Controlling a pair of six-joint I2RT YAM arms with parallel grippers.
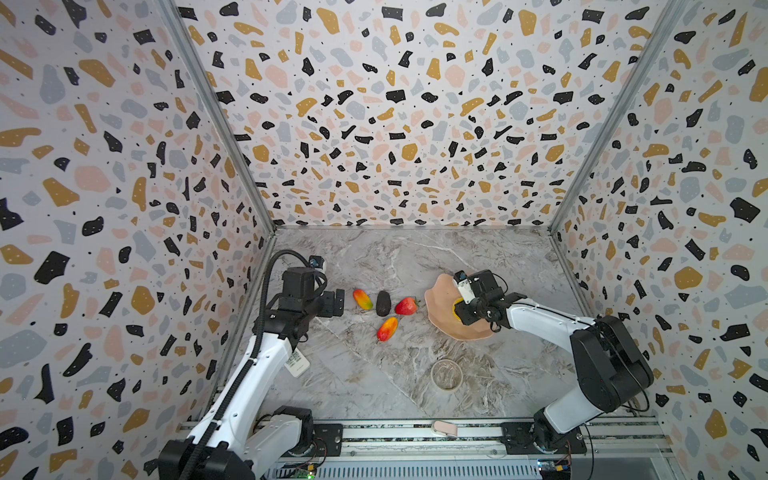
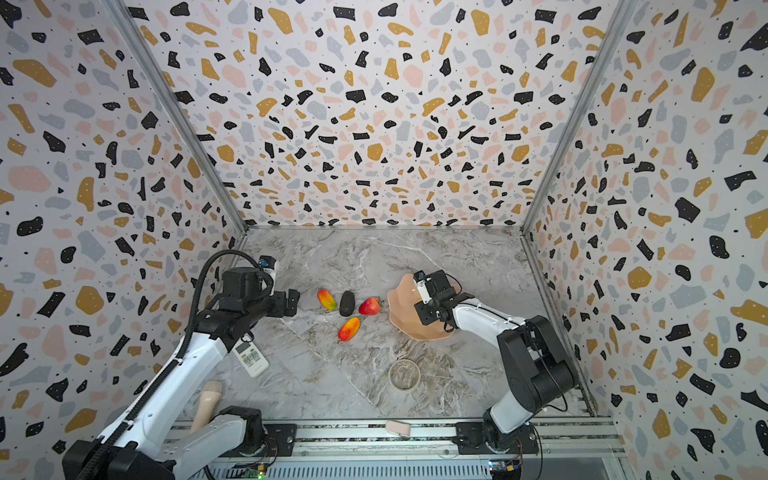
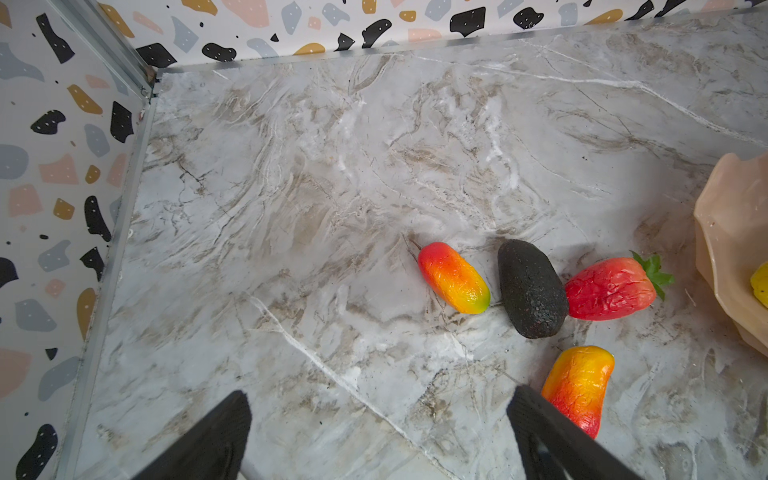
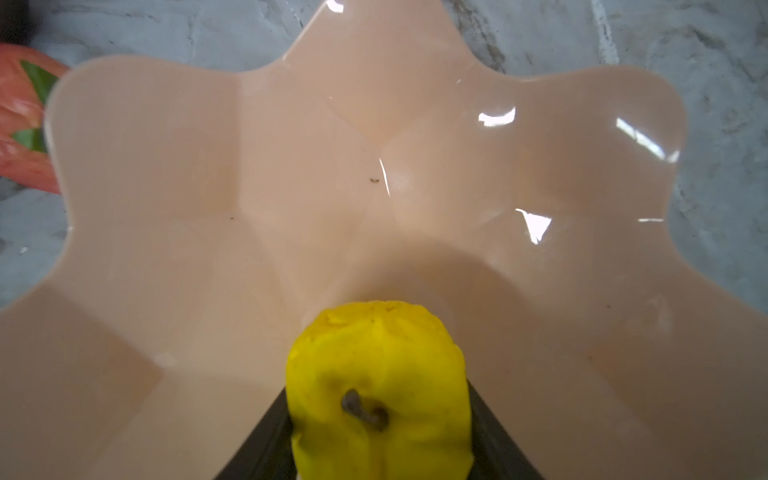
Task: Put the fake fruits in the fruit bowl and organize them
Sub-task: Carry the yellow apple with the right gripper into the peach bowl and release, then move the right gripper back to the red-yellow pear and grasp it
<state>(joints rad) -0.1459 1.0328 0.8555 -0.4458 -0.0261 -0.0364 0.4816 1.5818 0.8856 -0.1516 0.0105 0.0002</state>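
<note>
The peach-pink fruit bowl [image 1: 441,296] [image 2: 402,322] [image 4: 374,166] stands right of centre on the marble table. My right gripper [image 4: 378,395] [image 1: 458,311] hangs low over the bowl's inside, shut on the bumpy yellow fruit [image 4: 380,374] [image 3: 760,284]. Left of the bowl lie a mango [image 1: 363,299] [image 3: 453,277], the dark avocado [image 1: 383,303] [image 3: 532,289], the strawberry [image 1: 406,306] [image 3: 611,289] and a second mango [image 1: 387,328] [image 3: 579,386]. My left gripper [image 1: 336,302] [image 3: 378,397] is open and empty, just left of the fruits and above the table.
A small clear round dish [image 1: 446,374] sits nearer the front, below the bowl. A white remote control [image 2: 250,359] lies under my left arm. Patterned walls close the left, back and right sides. A metal rail [image 1: 415,432] runs along the front.
</note>
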